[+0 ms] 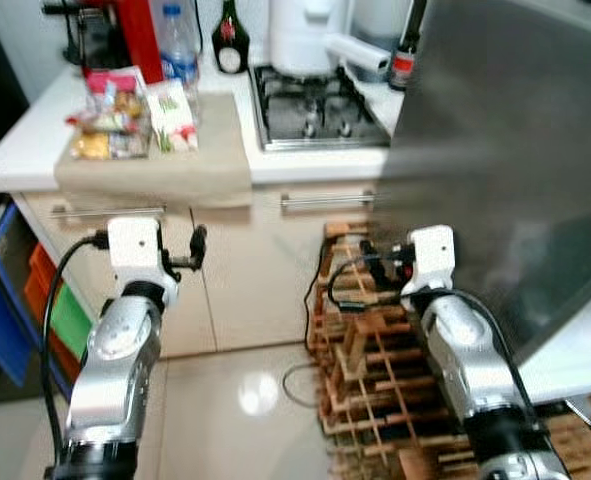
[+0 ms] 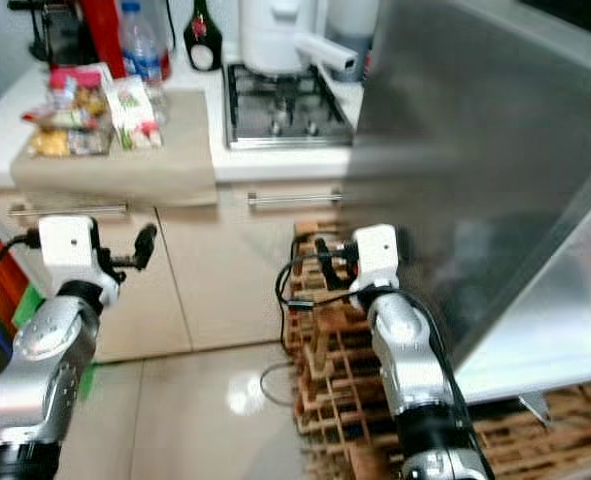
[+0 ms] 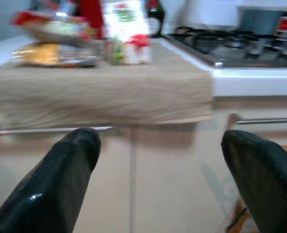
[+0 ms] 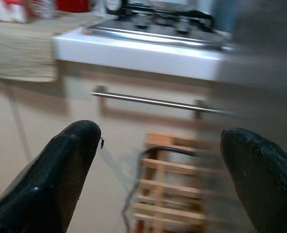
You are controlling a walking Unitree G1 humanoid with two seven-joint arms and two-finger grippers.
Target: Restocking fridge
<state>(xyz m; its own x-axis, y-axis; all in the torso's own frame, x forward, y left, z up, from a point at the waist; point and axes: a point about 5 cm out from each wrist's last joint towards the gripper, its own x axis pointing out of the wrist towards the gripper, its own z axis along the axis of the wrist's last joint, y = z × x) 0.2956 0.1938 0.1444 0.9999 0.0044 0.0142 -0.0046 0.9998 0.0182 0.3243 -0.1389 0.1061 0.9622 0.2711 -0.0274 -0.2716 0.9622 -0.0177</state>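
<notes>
Restocking had not begun: both the left gripper (image 3: 155, 184) and right gripper (image 4: 162, 179) stood with jaws apart and empty at counter height, while the packaged groceries (image 1: 130, 115) lay untouched on the beige cloth (image 1: 175, 165) beside the fridge.

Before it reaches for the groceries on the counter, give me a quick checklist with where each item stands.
1. Left gripper open and holding nothing: ok.
2. Right gripper open and holding nothing: ok.
3. Groceries on the beige cloth, including a carton and packets: ok, within view.
4. Grippers at counter height: ok, both sit about level with the countertop, facing the cabinet fronts.
5. Fridge door open: not seen, only the fridge's grey side stands beside the right arm.
6. Room on the fridge shelves: cannot tell.
</notes>
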